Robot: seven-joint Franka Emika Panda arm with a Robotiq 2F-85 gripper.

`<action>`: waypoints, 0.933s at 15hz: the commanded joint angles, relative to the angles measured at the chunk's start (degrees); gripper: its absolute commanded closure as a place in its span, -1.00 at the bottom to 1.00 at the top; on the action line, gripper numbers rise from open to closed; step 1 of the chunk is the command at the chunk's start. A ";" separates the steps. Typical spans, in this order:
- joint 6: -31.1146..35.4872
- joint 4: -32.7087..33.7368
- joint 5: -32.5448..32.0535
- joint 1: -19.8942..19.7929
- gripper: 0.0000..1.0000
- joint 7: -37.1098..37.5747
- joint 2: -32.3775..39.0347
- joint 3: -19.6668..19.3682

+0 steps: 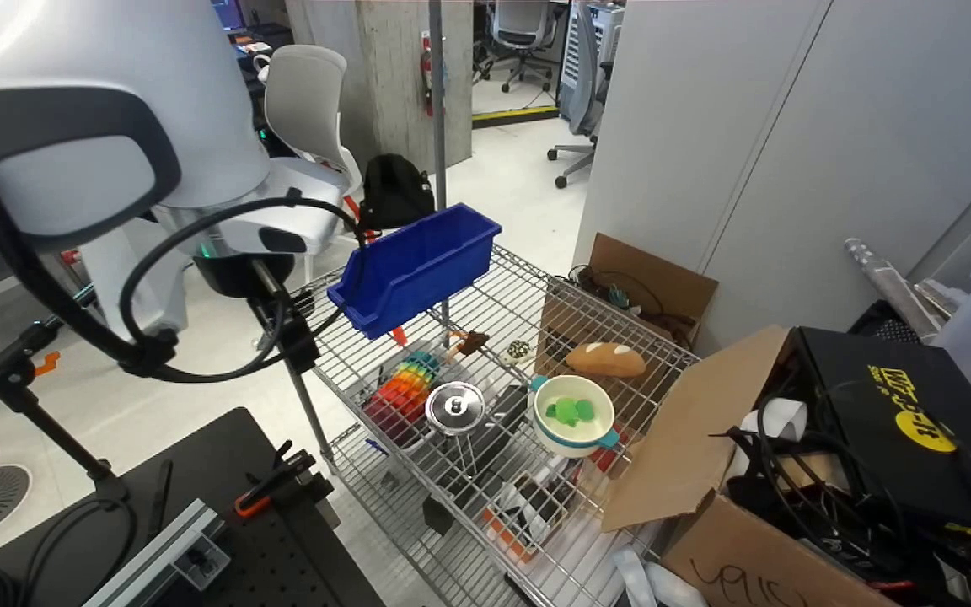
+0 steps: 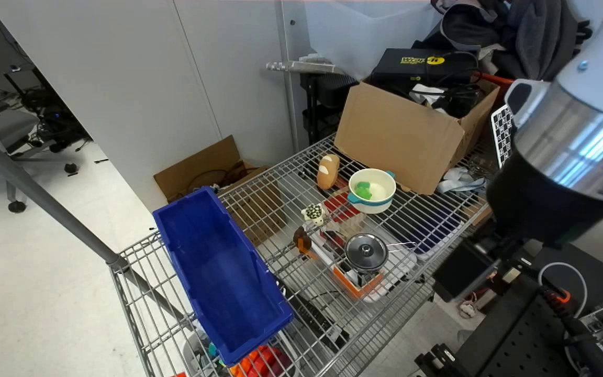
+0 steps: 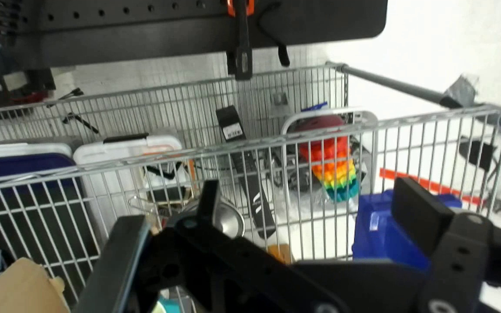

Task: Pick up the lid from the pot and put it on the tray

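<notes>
The shiny silver lid (image 1: pixel 456 405) with a dark knob sits on the pot on the wire shelf; the lid also shows in an exterior view (image 2: pixel 366 250). The small pot lies mostly hidden beneath it; its thin wire handle shows to the right. In the wrist view, the silver round of the pot and lid (image 3: pixel 230 221) is partly hidden behind a finger. A blue open bin (image 1: pixel 418 268), a tray-like thing, stands at the shelf corner, also in an exterior view (image 2: pixel 218 277). My gripper (image 3: pixel 315 208) is open and empty, in the air away from the lid.
A cream bowl (image 1: pixel 574 430) with teal handles holds a green piece. Toy bread (image 1: pixel 606 359) and a small spotted toy (image 2: pixel 313 213) lie nearby. A cardboard box (image 2: pixel 398 139) stands at the shelf end. A grey post (image 1: pixel 440 126) rises by the bin. A black table (image 1: pixel 224 506) adjoins the shelf.
</notes>
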 commanded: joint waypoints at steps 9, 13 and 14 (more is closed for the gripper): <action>22.21 13.21 -13.18 -2.55 -1.00 15.10 29.22 -4.59; 22.99 16.87 -12.27 -1.01 -1.00 14.66 34.34 -7.22; 23.39 17.43 -12.11 -0.68 -1.00 14.57 35.25 -7.71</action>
